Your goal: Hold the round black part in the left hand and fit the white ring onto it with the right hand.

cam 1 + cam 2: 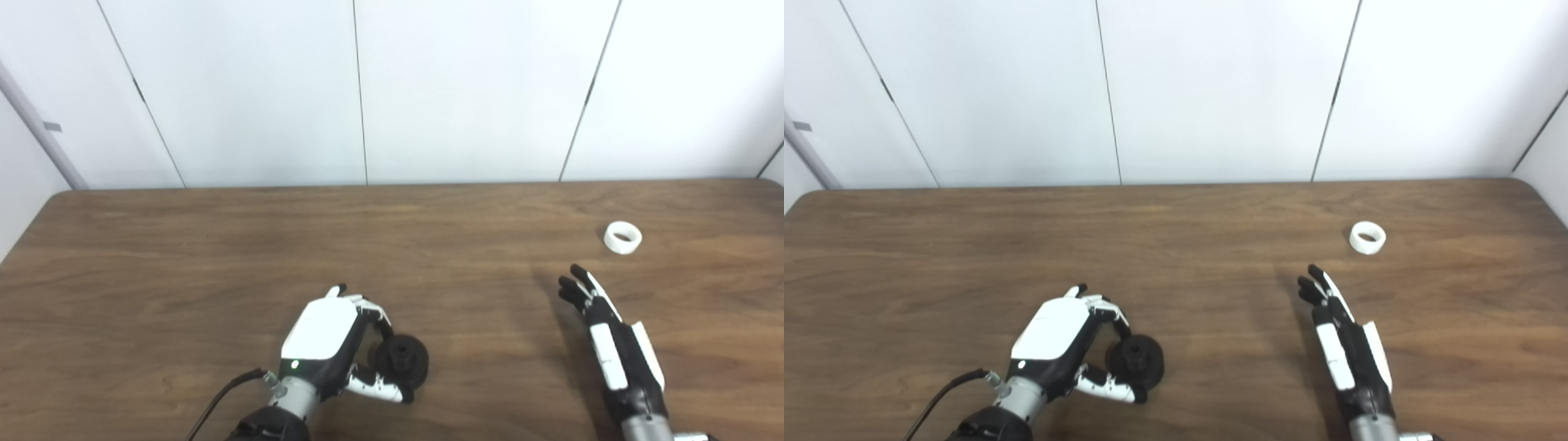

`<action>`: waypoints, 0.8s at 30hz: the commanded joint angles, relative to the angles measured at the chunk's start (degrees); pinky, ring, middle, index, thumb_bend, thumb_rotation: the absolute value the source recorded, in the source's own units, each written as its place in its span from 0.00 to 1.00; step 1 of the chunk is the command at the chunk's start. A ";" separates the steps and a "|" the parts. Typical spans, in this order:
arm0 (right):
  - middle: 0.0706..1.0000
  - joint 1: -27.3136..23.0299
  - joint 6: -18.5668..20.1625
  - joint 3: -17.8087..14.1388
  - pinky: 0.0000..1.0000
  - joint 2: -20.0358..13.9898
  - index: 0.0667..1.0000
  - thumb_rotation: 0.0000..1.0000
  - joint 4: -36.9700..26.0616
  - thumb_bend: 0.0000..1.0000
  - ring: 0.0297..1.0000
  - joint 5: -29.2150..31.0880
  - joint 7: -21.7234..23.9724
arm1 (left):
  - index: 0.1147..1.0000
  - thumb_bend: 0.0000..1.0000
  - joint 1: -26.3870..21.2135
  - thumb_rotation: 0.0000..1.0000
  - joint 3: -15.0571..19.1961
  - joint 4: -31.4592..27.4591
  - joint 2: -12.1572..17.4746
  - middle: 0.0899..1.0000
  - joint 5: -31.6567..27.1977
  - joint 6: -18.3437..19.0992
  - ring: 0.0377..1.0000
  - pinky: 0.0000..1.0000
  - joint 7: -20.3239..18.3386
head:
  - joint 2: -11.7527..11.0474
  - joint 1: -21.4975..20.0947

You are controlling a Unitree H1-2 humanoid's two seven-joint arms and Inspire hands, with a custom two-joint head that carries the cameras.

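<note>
Low at the near edge of the table (184, 257), the left robot hand (331, 343) curls its fingers and thumb around the round black part (403, 361), which seems to rest on the wood still, though contact is hard to judge. That grasp looks done; the fitting is not. The right robot hand (612, 343) is released, fingers straight, pointing toward the white ring (623, 237), a short hollow band lying flat near its fingertips, untouched.

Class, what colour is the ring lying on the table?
White; the ring shows best in the left eye view.
</note>
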 commanded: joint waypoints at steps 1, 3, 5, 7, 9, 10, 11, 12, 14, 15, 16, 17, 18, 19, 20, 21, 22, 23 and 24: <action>0.88 2.45 -0.17 0.62 1.00 2.25 0.92 1.00 -0.53 0.63 0.88 0.77 -0.40 | 0.42 0.52 0.17 0.05 -0.37 0.09 -0.05 0.74 1.81 -0.19 0.87 1.00 -0.45 | 0.38 -0.08; 0.88 2.52 0.04 0.72 1.00 2.23 0.92 1.00 -0.86 0.62 0.88 1.02 -0.43 | 0.42 0.52 0.75 0.05 -0.52 0.83 -0.18 0.74 2.49 -0.51 0.87 1.00 0.15 | 0.68 -0.14; 0.88 2.62 0.45 0.82 1.00 2.15 0.92 1.00 -1.29 0.62 0.88 1.21 -0.48 | 0.41 0.52 1.23 0.05 -0.48 1.83 -0.13 0.73 2.43 -1.18 0.86 1.00 1.21 | 1.05 -0.09; 0.88 2.68 0.89 0.91 1.00 1.98 0.92 1.00 -1.67 0.63 0.88 1.11 -0.60 | 0.41 0.52 1.54 0.05 -0.30 2.33 -0.20 0.73 2.25 -1.54 0.86 1.00 1.70 | 1.27 -0.08; 0.88 2.76 1.46 0.96 1.00 1.81 0.92 1.00 -2.15 0.63 0.89 1.05 -0.67 | 0.41 0.52 1.86 0.05 -0.12 2.59 -0.33 0.73 1.96 -1.87 0.86 1.00 2.23 | 1.69 -0.07; 0.88 2.82 1.73 0.95 1.00 1.74 0.92 1.00 -2.43 0.63 0.89 1.12 -0.68 | 0.41 0.52 1.97 0.05 -0.10 2.60 -0.38 0.73 1.88 -1.97 0.86 1.00 2.41 | 1.89 -0.10; 0.88 2.86 1.98 0.99 1.00 1.67 0.92 1.00 -2.73 0.63 0.89 1.12 -0.69 | 0.41 0.52 2.10 0.05 -0.09 2.84 -0.43 0.73 1.81 -2.15 0.86 1.00 2.85 | 1.89 -0.10; 0.88 2.91 2.22 1.01 1.00 1.57 0.92 1.00 -3.03 0.62 0.89 1.08 -0.70 | 0.41 0.52 2.24 0.05 -0.08 2.99 -0.53 0.73 1.77 -2.21 0.86 1.00 3.10 | 2.18 -0.30; 0.88 2.96 2.58 1.01 1.00 1.45 0.92 1.00 -3.42 0.62 0.89 1.11 -0.68 | 0.41 0.52 2.43 0.05 -0.05 3.19 -0.72 0.73 1.73 -2.28 0.86 1.00 3.40 | 2.34 -0.48; 0.88 2.96 2.69 1.02 1.00 1.34 0.92 1.00 -3.55 0.62 0.89 1.01 -0.67 | 0.41 0.52 2.52 0.05 -0.02 3.32 -0.78 0.73 1.67 -2.35 0.86 1.00 3.51 | 2.34 -0.48; 0.88 2.98 2.73 1.00 1.00 1.23 0.92 1.00 -3.69 0.62 0.89 0.94 -0.65 | 0.41 0.52 2.61 0.05 0.01 3.38 -0.84 0.73 1.62 -2.37 0.86 1.00 3.49 | 2.52 -0.70; 0.88 2.96 2.76 0.95 1.00 1.14 0.92 1.00 -3.82 0.62 0.89 1.01 -0.60 | 0.41 0.52 2.67 0.05 0.07 3.38 -0.91 0.73 1.59 -2.31 0.86 1.00 3.34 | 2.52 -0.70; 0.88 2.94 2.88 0.89 1.00 1.08 0.92 1.00 -4.07 0.62 0.89 1.11 -0.57 | 0.41 0.52 2.71 0.05 0.10 3.27 -0.97 0.73 1.65 -2.19 0.86 1.00 3.11 | 2.76 -0.88; 0.88 2.86 2.96 0.83 1.00 1.03 0.92 1.00 -4.39 0.62 0.89 1.04 -0.62 | 0.41 0.52 2.76 0.05 0.17 3.18 -0.97 0.73 1.52 -2.18 0.86 1.00 3.00 | 2.76 -0.88; 0.88 2.75 3.17 0.77 1.00 0.93 0.92 1.00 -4.90 0.61 0.89 1.09 -0.57 | 0.41 0.52 2.80 0.05 0.29 3.23 -0.92 0.73 1.28 -2.30 0.86 1.00 3.11 | 2.76 -0.88; 0.88 2.65 3.42 0.74 1.00 0.82 0.92 1.00 -5.43 0.60 0.89 1.08 -0.51 | 0.41 0.52 2.86 0.05 0.41 3.31 -0.88 0.73 1.04 -2.50 0.86 1.00 3.36 | 2.76 -0.88; 0.89 2.46 3.77 0.71 1.00 0.64 0.92 1.00 -6.28 0.59 0.89 1.17 -0.36 | 0.41 0.52 2.91 0.05 0.54 3.34 -0.83 0.73 0.87 -2.64 0.86 1.00 3.51 | 2.99 -1.65; 0.89 2.25 4.46 0.66 1.00 0.41 0.92 1.00 -7.40 0.58 0.89 1.29 -0.15 | 0.41 0.52 2.96 0.05 0.66 3.35 -0.80 0.73 0.78 -2.72 0.86 1.00 3.59 | 2.99 -1.65; 0.89 2.03 5.18 0.61 1.00 0.22 0.92 0.99 -8.43 0.56 0.89 1.18 -0.04 | 0.41 0.52 3.00 0.05 0.78 3.28 -0.79 0.73 0.71 -2.73 0.86 1.00 3.53 | 3.05 -2.20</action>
